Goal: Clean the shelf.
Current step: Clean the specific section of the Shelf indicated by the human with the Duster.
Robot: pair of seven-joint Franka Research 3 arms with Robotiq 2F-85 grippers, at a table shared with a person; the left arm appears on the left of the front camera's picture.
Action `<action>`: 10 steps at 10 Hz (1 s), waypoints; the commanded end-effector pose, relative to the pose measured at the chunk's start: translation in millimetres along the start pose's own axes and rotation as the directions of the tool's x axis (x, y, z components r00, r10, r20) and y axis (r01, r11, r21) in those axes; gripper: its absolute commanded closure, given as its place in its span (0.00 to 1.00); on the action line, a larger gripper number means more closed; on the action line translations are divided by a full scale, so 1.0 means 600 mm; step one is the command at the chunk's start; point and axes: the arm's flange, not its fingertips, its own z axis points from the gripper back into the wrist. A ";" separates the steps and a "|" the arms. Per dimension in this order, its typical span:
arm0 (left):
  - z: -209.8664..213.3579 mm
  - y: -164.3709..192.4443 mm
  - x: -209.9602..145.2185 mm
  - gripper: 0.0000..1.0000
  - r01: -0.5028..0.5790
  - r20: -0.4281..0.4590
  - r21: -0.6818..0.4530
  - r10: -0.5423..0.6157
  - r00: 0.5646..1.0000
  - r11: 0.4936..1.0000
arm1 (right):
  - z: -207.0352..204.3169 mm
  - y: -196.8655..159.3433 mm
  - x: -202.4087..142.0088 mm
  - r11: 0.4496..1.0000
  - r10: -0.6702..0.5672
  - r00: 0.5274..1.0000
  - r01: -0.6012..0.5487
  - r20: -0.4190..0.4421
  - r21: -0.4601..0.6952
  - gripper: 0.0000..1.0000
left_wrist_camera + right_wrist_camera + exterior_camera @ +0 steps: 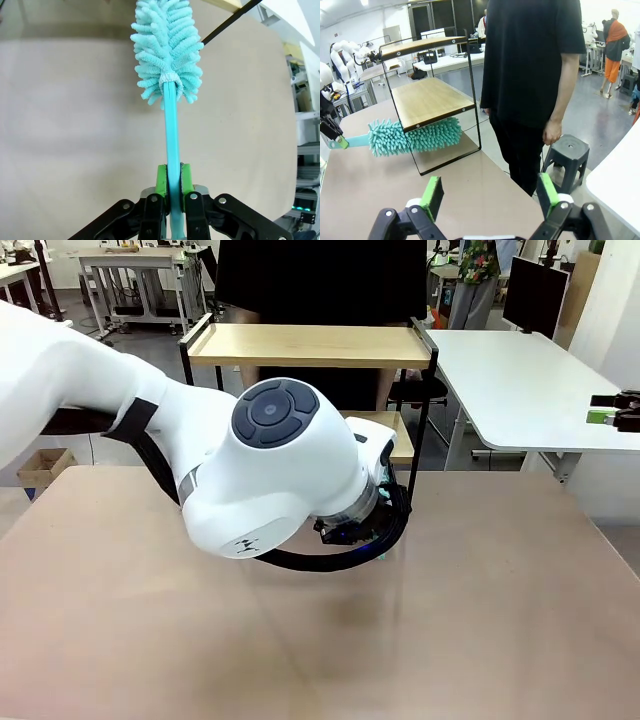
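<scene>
The shelf (310, 344) stands at the table's far edge, its two wooden boards held in a thin black frame. In the right wrist view its lower board (427, 100) is bare. My left gripper (173, 175) is shut on the handle of a teal fluffy duster (167, 50). Seen from the right wrist, the duster head (415, 136) lies level just under the lower board's near edge, above the tabletop, with the left gripper (334, 136) at the handle's end. In the front view the left arm's wrist hides that gripper. My right gripper (490, 195) is open and holds nothing, off to the right (612, 414).
A person in black (530, 75) stands just behind the shelf, one hand hanging down. A dark stool (565, 150) stands beside them. A white table (520, 380) sits to the right. The brown tabletop (450, 620) in front of the shelf is bare.
</scene>
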 end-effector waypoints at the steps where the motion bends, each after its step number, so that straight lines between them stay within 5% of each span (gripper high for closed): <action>1: -0.144 -0.056 -0.004 0.87 0.005 0.018 0.005 -0.005 1.000 1.000 | -0.003 0.002 0.006 1.000 0.006 1.000 -0.006 0.001 0.001 0.00; 10: -0.267 -0.036 -0.014 0.87 0.039 -0.060 0.061 -0.035 0.998 0.997 | -0.003 0.002 0.006 1.000 0.006 1.000 -0.006 0.001 0.001 0.00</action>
